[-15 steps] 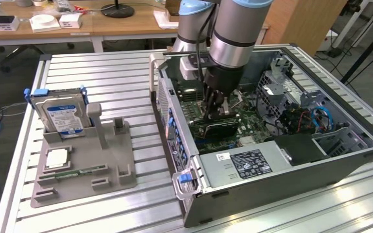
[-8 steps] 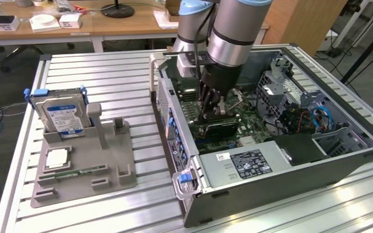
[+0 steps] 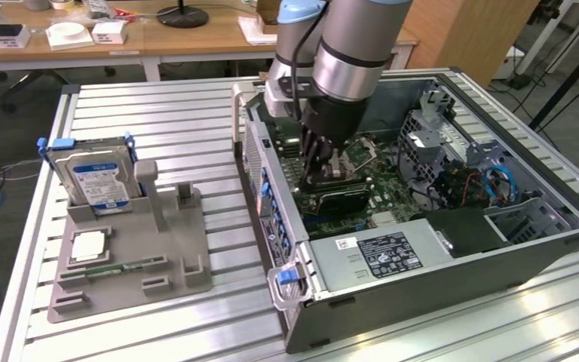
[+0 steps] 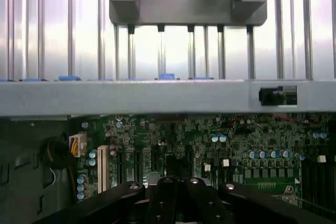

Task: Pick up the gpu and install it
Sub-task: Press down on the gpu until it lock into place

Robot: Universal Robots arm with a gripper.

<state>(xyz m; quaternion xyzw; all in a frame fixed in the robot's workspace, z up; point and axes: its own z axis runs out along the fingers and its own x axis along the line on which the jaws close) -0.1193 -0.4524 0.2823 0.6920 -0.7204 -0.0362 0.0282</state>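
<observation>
Slatted metal table, open computer case lying flat so the arm reaches down; fingers closed, pressing the gpu into the board.

Gpu: dark card, flat, low inside case on motherboard.

Gripper is sitting deep inside the open computer case, fingers closed, beside the case's slotted rear wall. Power supply is blocking the case's near end. Gray fixture is occupying the bench's near corner on the exterior view's left; far slats lying open.
</observation>
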